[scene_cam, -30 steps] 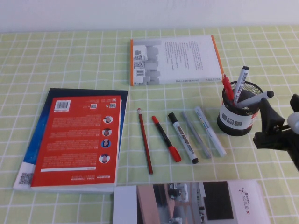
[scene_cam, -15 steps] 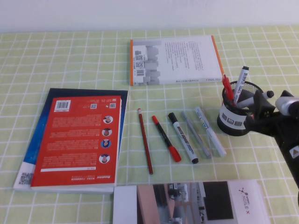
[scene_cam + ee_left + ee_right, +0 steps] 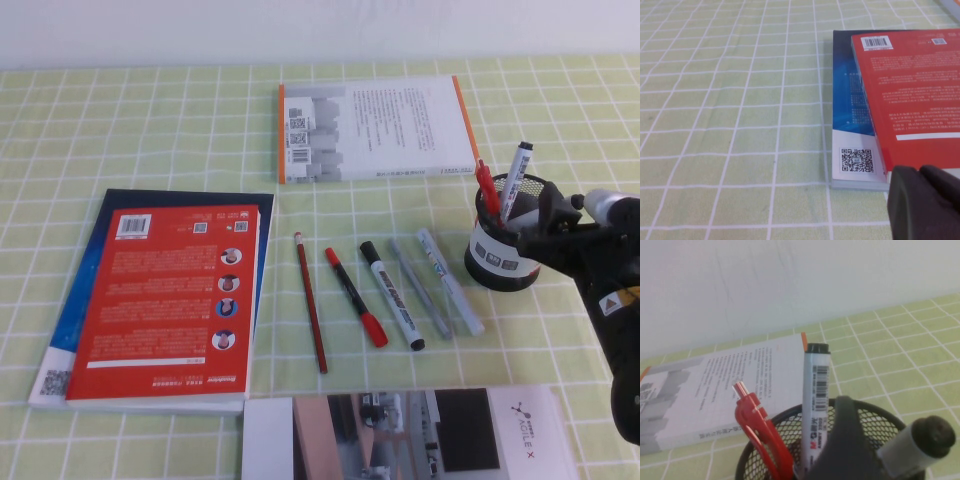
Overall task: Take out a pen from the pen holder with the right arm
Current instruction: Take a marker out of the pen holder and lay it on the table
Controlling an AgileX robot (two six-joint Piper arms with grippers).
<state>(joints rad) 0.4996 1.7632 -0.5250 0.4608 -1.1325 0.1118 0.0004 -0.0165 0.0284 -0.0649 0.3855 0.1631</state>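
Right end effector (image 3: 541,222): wide, at pen holder (image 3: 497,262) rim.
Wrist-only: finger (image 3: 840,440) beside grey pen (image 3: 914,446).
Left end effector (image 3: 923,201): narrow, by red book (image 3: 912,85).
Room: pen holder apart from white book (image 3: 375,128).

A black metal mesh pen holder (image 3: 497,258), a glossy red paperback book (image 3: 170,300), a matt green checked tablecloth (image 3: 150,130).

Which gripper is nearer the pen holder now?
Right. The right gripper is at the pen holder, over its right rim; the left gripper is far to the left, by the near corner of the books.
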